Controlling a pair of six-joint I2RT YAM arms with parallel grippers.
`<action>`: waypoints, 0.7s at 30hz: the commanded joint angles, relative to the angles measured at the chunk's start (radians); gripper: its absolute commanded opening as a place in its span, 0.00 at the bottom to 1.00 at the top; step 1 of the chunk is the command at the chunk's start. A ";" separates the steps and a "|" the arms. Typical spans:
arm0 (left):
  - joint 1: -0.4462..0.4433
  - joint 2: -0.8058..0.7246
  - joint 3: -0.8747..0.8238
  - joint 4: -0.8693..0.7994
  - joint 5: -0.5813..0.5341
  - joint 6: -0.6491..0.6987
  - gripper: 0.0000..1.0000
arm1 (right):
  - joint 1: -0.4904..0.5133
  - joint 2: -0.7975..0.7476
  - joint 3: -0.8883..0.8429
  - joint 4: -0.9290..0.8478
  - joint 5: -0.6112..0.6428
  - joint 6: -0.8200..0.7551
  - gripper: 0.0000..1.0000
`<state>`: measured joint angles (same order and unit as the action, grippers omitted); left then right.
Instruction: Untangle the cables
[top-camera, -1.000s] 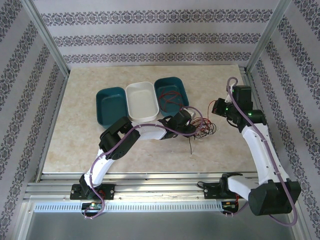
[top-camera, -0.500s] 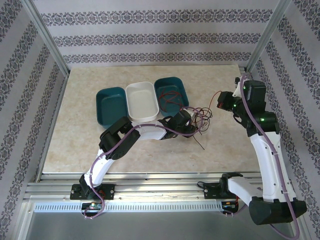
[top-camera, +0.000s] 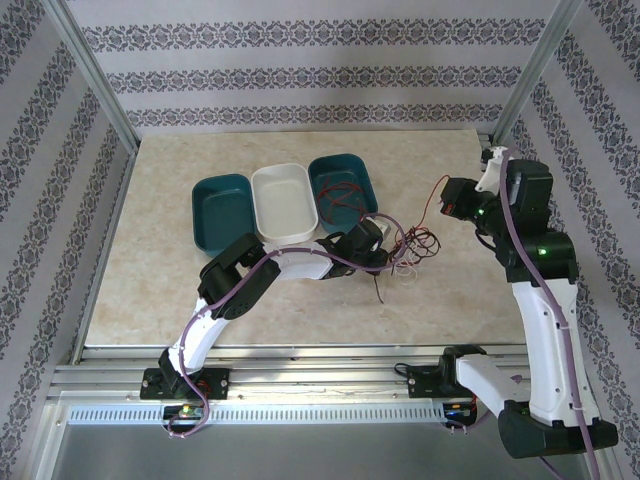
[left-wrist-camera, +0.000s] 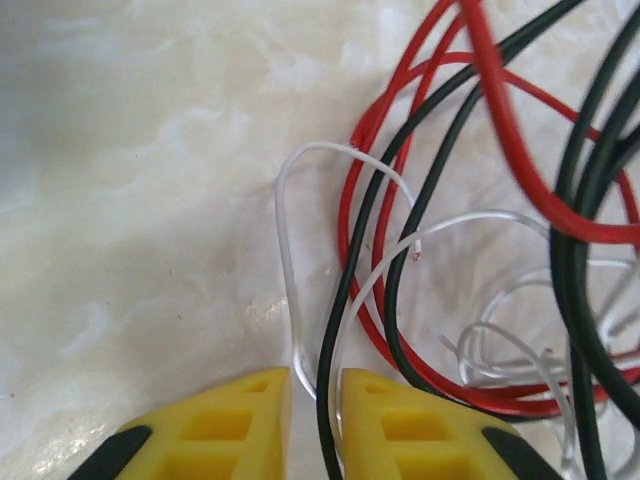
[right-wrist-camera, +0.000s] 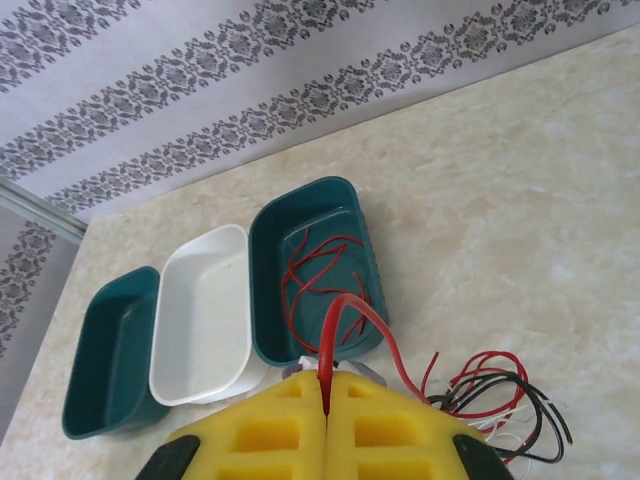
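**Red wire held up from the tangle beside the white tub**

The pale, marble-patterned surface (top-camera: 160, 260) carries three oblong tubs in a row. The white oblong plastic tub (top-camera: 281, 203) sits in the middle, and everything below is placed from it. A dark teal plastic tub (top-camera: 221, 211) touches its left side. A second teal tub (top-camera: 366, 183) touches its right side, and a few loose red loops (top-camera: 338, 197) lie inside that one.

The cables (top-camera: 412, 245) are a tangle of very thin red, black and whitish wires. They lie on the surface to the right of the white tub, past the second teal tub and nearer the arm bases than either.

The left hand (left-wrist-camera: 315, 380) is down at the tangle, on the side that faces the white tub, just to the tub's right and in front of it. In the wrist view its yellow fingers stand close together with a narrow gap between them. A whitish wire (left-wrist-camera: 283, 240) and a black wire (left-wrist-camera: 321, 400) run into that gap. Whether the fingers pinch them I cannot tell.

The right hand (right-wrist-camera: 327, 380) hangs above the surface well to the right of the white tub, beyond the tangle. Its yellow fingers are pressed together on a single red wire (right-wrist-camera: 348, 297). That wire arches out of the seam between the fingers and runs down to the tangle.
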<state>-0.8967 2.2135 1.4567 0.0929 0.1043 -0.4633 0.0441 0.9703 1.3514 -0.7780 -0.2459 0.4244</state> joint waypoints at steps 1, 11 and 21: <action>-0.008 0.003 -0.013 -0.017 -0.005 -0.012 0.15 | 0.010 -0.025 0.065 -0.001 -0.022 0.013 0.00; 0.003 -0.006 -0.031 -0.034 -0.045 -0.014 0.08 | 0.013 -0.007 0.190 -0.042 -0.010 -0.013 0.00; 0.024 -0.058 -0.080 -0.034 -0.067 -0.021 0.09 | 0.013 0.007 0.282 -0.139 0.051 -0.061 0.00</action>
<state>-0.8925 2.1944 1.4086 0.1089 0.0738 -0.4728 0.0441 0.9771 1.6093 -0.8810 -0.2253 0.3908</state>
